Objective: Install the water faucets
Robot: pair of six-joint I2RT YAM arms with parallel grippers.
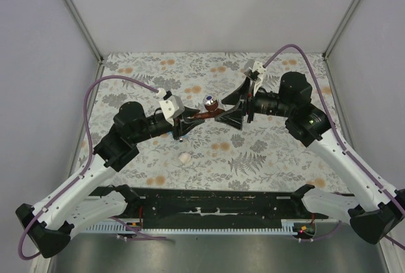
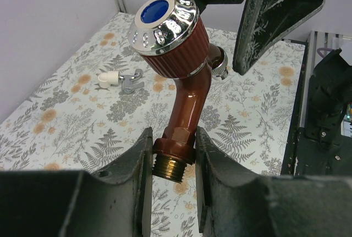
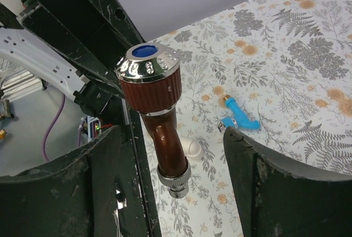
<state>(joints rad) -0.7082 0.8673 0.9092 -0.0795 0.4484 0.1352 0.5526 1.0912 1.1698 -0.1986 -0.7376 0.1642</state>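
My left pincer (image 2: 173, 148) is clamped on the brown faucet (image 2: 184, 88) by its threaded end, knob up, above the bench (image 1: 272, 152). And my right pincer (image 3: 173, 138) is gaping either side of the spout, not touching.

The top camera sits above and behind the arm bases, looking down and forward over the whole flowered table (image 1: 266, 159). The left wrist camera peers from just behind the left gripper (image 2: 173, 138), facing rightward across the table. The right wrist camera looks past the right gripper (image 3: 173, 132) toward the left arm. All three share the brown tap (image 1: 205, 113) (the wrist views very near, from opposite sides).
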